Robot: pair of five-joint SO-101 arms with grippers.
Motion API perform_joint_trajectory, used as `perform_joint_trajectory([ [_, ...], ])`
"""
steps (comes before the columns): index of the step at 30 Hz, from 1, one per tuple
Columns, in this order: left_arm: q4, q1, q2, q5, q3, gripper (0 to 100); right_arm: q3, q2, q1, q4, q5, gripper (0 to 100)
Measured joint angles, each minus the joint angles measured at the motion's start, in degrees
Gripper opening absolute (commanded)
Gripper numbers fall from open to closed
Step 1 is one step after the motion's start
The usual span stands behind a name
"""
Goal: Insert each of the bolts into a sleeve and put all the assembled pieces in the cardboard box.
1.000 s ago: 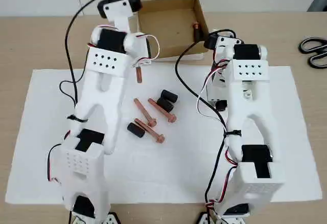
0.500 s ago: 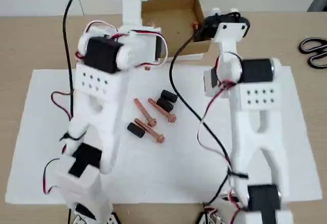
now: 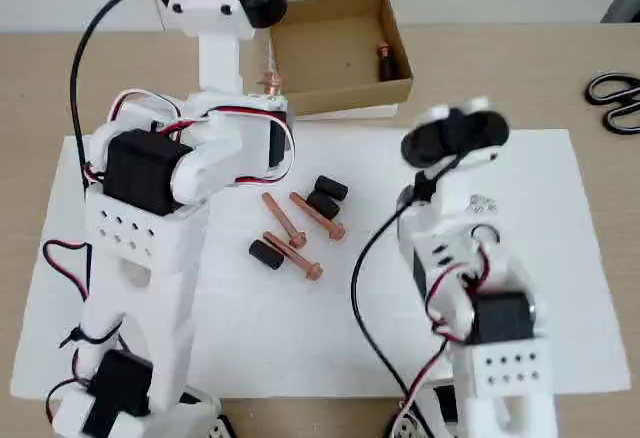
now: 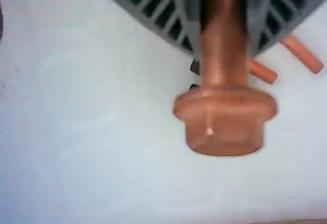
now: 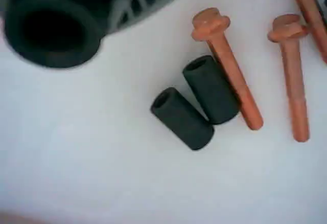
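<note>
My left gripper is shut on a copper bolt, which hangs head down above the white paper, just in front of the cardboard box; the bolt's head shows in the high view. My right gripper is shut on a black sleeve, held over the paper right of the loose parts. Three bolts and three sleeves lie at the paper's middle. One assembled piece rests inside the box by its right wall.
The white paper covers most of the wooden table. Scissors lie at the far right edge. Both arms' cables hang over the paper near the loose parts.
The left arm has risen and carried the bolt toward the box front. The right arm has pulled back over the paper.
</note>
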Motion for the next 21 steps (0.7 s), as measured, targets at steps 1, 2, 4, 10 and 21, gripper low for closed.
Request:
perform_joint_trajectory([
  [1,-0.8,-0.1,-0.4,0.0,1.5,1,2.6,-2.2,0.0,-1.4,0.0,0.4],
  [2,-1.7,-0.2,-0.9,0.0,2.9,1,5.0,-4.2,0.3,-2.3,0.1,0.4],
  [4,-4.1,-0.4,-1.6,0.0,5.8,1,8.4,-7.5,-0.1,-3.4,1.4,0.4],
  [10,-12.8,-0.5,-3.0,0.0,13.2,1,11.2,-13.4,-0.2,-2.7,12.2,0.4],
  [21,-14.1,-13.5,6.0,-2.8,26.8,1,11.3,-14.9,-0.2,1.1,14.4,0.4],
])
